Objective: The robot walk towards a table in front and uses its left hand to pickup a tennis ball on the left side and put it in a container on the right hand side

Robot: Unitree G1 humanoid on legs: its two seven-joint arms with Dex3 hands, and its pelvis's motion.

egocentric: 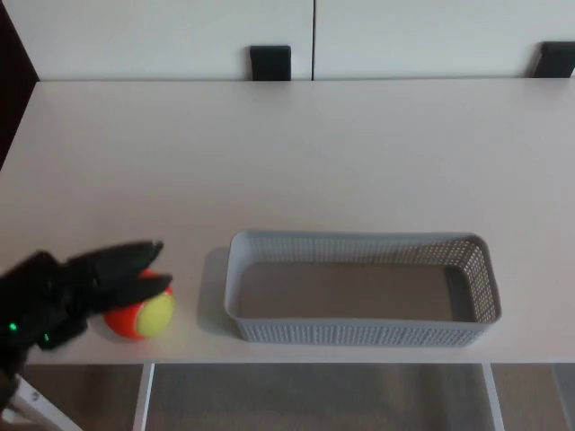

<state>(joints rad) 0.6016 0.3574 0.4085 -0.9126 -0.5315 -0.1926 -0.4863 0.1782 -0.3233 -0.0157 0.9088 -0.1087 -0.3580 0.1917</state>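
While the big pale worktop (269, 153) filled most of the view, two white panels (162, 36) stood behind its far edge, with a thin dark line running between them. Grey floor (314, 395) showed below the near edge. The next biggest thing was the grey container (359, 241), a long basket with lots of little holes in its walls. It sat on the right half of the worktop, close to the near edge, and its flat bottom showed all the way across. The robot's left hand (99, 278) came in low from the left side. It was black, and its fingers (135, 256) were spread apart and pointed toward the container. The lower finger seemed to touch the top of the tennis ball (148, 319), but the hand was not closed around it. The tennis ball was orange on one side and yellow on the other. It sat on the worktop by the near edge, partly under the fingers, a little way left of the container and not touching it. Two small black blocks (269, 63) stood at the far edge, one in the middle and one at the right corner. A tiny green light (13, 327) glowed on the black arm.
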